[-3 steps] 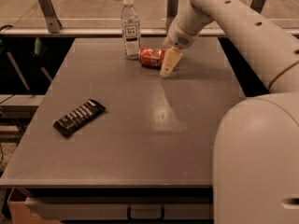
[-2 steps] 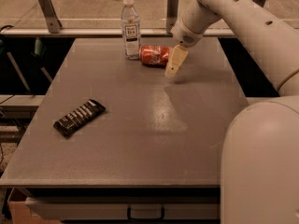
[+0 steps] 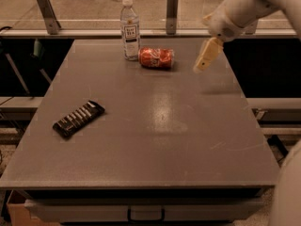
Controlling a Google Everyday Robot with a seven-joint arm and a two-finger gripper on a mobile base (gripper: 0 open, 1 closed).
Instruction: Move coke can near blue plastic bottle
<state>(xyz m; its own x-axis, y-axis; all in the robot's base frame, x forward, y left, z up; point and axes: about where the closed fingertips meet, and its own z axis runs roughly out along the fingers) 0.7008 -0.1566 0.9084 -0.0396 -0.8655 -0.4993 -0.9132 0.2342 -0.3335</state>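
Note:
The coke can point(image 3: 156, 58) lies on its side at the far end of the grey table point(image 3: 155, 126), just right of the blue plastic bottle point(image 3: 130, 28) and almost touching it. The bottle stands upright, with a white cap and a label. My gripper point(image 3: 205, 59) hangs in the air to the right of the can, a clear gap away from it, pointing down towards the table's far right part. It holds nothing.
A flat black snack wrapper point(image 3: 78, 119) lies on the left part of the table. A rail with metal posts point(image 3: 172, 11) runs behind the far edge. My arm point(image 3: 244, 8) reaches in from the upper right.
My gripper was right beside the can and has drawn away to the right and upward. The can stays lying next to the bottle.

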